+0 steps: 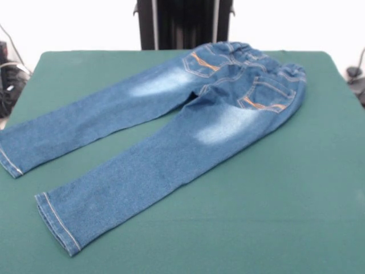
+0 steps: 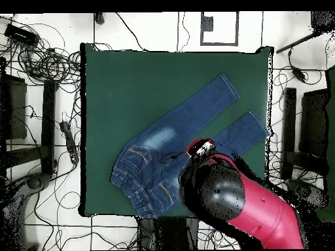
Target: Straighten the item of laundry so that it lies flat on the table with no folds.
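Jeans (image 1: 171, 131) flat on green table (image 1: 296, 188); cables (image 2: 39, 59) around.

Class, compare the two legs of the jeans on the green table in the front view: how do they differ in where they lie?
The upper leg reaches the table's left edge, its hem right at the edge; the lower leg ends well inside, its hem nearer the camera. The lower leg's faded patch lies close under an orange-stitched pocket; the upper leg's lies beside the other pocket. Both lie flat, spread apart, pale-stitched at the hems.
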`<state>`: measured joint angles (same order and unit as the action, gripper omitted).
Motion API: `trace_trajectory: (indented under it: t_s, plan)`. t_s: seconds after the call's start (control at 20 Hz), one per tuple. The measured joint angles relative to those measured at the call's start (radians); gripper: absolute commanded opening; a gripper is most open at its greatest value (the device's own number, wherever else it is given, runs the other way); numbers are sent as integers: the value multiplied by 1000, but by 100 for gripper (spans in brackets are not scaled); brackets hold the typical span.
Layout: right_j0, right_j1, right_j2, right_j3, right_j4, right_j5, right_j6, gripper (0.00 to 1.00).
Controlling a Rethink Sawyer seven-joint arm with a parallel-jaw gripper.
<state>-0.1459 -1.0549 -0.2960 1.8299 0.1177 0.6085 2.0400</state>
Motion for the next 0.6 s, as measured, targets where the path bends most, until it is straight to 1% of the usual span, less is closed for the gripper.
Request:
trace_trajectory:
  t_s: [0.25,0.4,0.5,0.6]
  plan:
    - [-41,-69,12,-8,-45,52,0,100]
    - [-78,-99,25,-22,-60,93,0,100]
    - [-123,-127,45,-46,-75,143,0,100]
    - [-143,-140,53,-58,-80,166,0,100]
